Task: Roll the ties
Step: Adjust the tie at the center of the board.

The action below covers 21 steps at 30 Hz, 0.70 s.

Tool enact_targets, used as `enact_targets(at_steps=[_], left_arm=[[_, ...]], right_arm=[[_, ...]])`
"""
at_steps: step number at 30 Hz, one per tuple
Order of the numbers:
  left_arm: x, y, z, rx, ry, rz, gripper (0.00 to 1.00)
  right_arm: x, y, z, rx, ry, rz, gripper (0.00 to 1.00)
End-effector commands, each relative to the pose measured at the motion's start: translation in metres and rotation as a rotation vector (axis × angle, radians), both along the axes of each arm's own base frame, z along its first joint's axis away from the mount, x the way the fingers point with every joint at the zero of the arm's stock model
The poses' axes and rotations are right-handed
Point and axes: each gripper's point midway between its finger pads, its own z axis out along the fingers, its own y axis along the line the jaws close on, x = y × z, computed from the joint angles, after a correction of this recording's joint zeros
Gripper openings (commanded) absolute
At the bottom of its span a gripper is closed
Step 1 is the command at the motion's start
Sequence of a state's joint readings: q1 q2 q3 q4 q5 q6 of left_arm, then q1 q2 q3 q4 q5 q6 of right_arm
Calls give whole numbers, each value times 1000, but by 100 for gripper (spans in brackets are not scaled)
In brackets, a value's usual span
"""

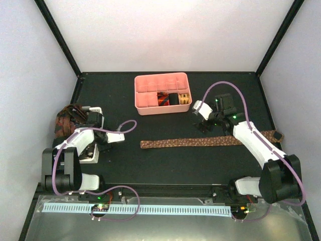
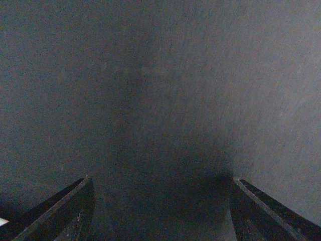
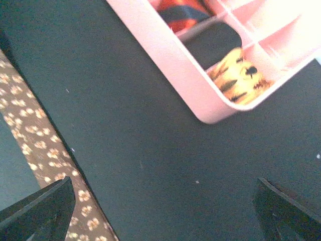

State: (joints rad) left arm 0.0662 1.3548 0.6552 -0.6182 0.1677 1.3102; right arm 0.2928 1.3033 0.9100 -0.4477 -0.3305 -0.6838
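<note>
looking first at the brown tie (image 1: pixel 200 142): lying flat and unrolled on the black worktop (image 1: pixel 120 100), running left to right across the middle as seen from above, passing beneath the right arm (image 1: pixel 256 143) and ending close to the right edge. noting a red-orange tie (image 1: pixel 163 98), a black tie (image 1: pixel 174 98) and a gold tie (image 1: pixel 184 98) sitting in the near row of the pink tray (image 1: pixel 150 109), looking already rolled. spotting a heap of brownish cloth (image 1: pixel 65 119) at the left edge, probably more ties, too bunched to tell.

finding the right pincer (image 3: pixel 165 186) hanging over bare worktop between the tray's near right corner and the strip, spread wide and gripping nothing. seeing, in its own camera, the strip slanting down the left side and passing just beside one finger (image 3: pixel 40 206), so lying off to that side and not between the two. finding the left pincer (image 2: pixel 160 183) standing apart as well, with nothing in it, facing only bare worktop.

judging the right arm the nearer one, though nearer to the middle of the strip than to either end. judging rolling as needing a start at one end and travel along the long axis, so calling for a shift sideways along the strip and a turn to straddle its narrow width. expecting thin flat fabric to be awkward to pinch up off the worktop.
</note>
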Motion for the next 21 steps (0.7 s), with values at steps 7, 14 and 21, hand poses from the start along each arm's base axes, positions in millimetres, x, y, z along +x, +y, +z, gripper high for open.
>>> enact_targets(at_steps=[7,14,21], left_arm=[[9,-74,57,-304,-60,-100,79],[6,-143,54,-372,2,-135,87],[4,-191,50,-365,45,-183,96]], right_arm=[[-28,57,8,379,536,48,94],[-35,71,-21,458,659,-54,82],[-44,17,-40,-17,353,110,87]])
